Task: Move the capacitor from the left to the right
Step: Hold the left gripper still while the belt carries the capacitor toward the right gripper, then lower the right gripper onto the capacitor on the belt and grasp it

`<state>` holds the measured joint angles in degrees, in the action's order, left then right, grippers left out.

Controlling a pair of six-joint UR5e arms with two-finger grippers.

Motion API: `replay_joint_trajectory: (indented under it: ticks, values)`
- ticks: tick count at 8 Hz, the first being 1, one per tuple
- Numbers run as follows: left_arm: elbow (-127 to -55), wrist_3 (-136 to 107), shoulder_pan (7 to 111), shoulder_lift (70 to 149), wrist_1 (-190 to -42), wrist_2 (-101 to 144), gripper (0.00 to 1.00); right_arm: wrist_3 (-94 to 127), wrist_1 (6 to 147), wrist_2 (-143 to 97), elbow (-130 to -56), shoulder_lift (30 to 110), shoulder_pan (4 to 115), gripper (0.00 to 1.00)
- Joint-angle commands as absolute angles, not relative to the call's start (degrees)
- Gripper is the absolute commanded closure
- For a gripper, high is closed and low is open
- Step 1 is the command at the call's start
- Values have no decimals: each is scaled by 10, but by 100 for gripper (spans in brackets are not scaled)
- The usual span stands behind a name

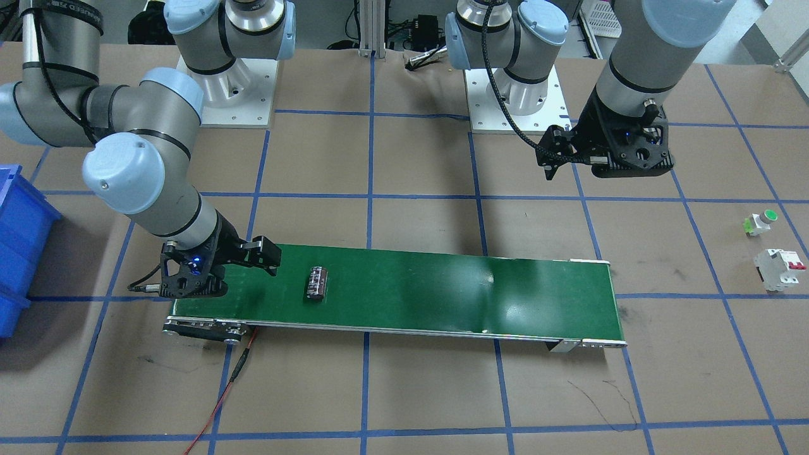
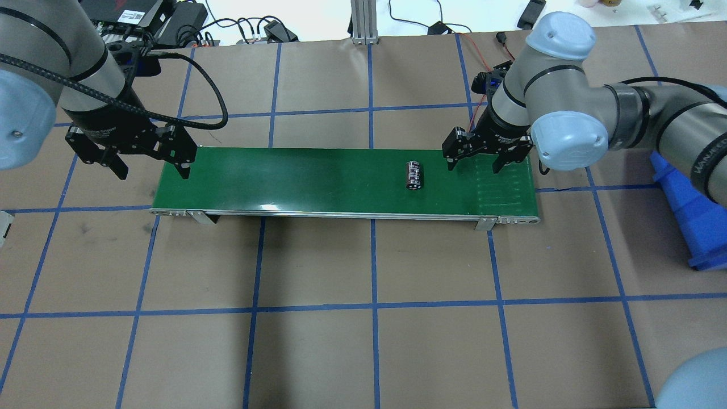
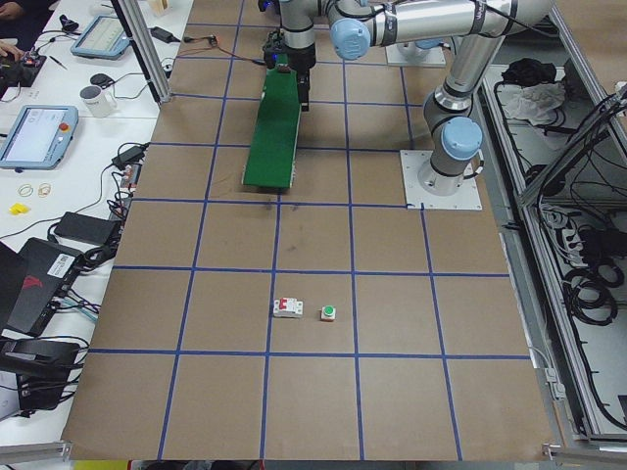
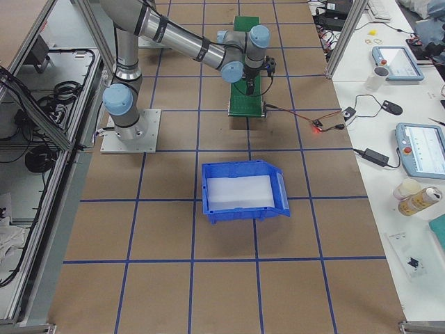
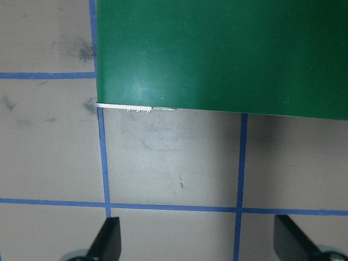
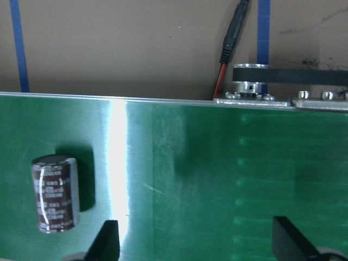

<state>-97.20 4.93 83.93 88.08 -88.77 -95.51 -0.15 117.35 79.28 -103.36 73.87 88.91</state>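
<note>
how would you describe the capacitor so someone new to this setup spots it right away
Find the long green conveyor belt in the middle of the table. Toward its end by the right gripper lies the capacitor, a small dark cylinder on its side with pale markings. Nothing else lies on the belt; the white breaker and green-capped button sit off it.

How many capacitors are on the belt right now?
1. The capacitor lies on its side on the green belt, near the robot's right end, beside the open right pincer. None seems hidden.
</note>
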Motion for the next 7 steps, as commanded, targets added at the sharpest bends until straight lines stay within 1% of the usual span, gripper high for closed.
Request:
replay_joint_trajectory:
  ticks: [1,6,7]
  values:
    - [-970,54,838,881,-888,-955,0,11,1186,799,-1034,738,913,2]
    - [-973,54,838,880,-889,-955,0,6,1186,822,-1034,728,914,3]
    - [-972,54,838,881,-888,-955,0,4,1186,831,-1034,726,914,4]
